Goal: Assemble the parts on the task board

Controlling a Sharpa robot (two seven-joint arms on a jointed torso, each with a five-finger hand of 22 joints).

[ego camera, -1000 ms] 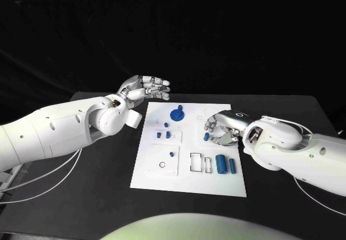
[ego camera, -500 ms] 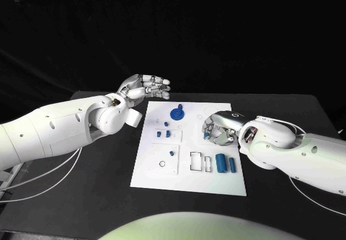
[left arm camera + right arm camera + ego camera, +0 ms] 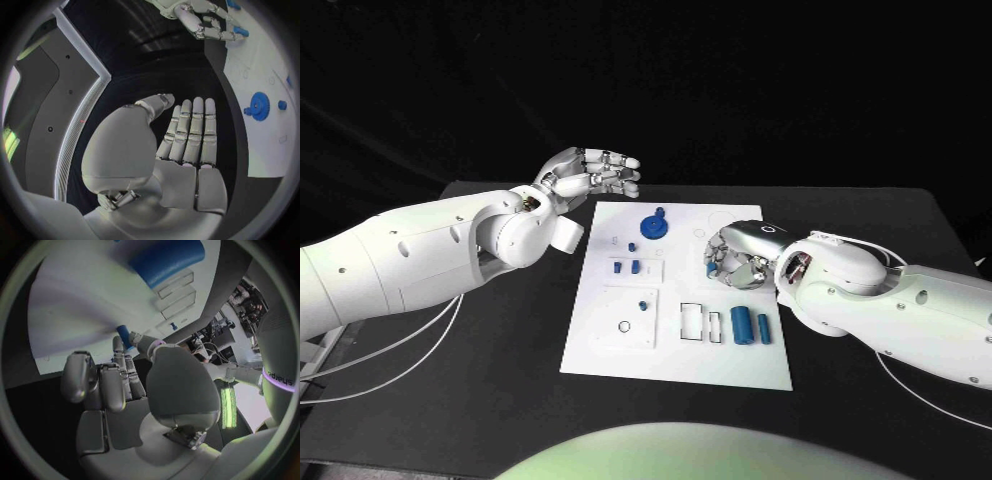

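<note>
The left robot hand [image 3: 596, 172] hovers off the task board's [image 3: 678, 355] far-left corner, fingers straight and close together, holding nothing. On the board, two blue cylinders [image 3: 743, 327] lie lengthwise near its right edge. The right robot hand [image 3: 737, 258] pinches a small blue part [image 3: 124, 333] over the board's right-middle. Bare black desk [image 3: 488, 390] surrounds the board.

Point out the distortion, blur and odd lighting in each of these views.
Head view: sharp and even, the white task board bright against black. Left wrist view: fisheye bends the board's edge; the silver left hand is crisp. Right wrist view: the big blue cylinder is close and blurred; a green glow falls beside the silver right hand.
</note>
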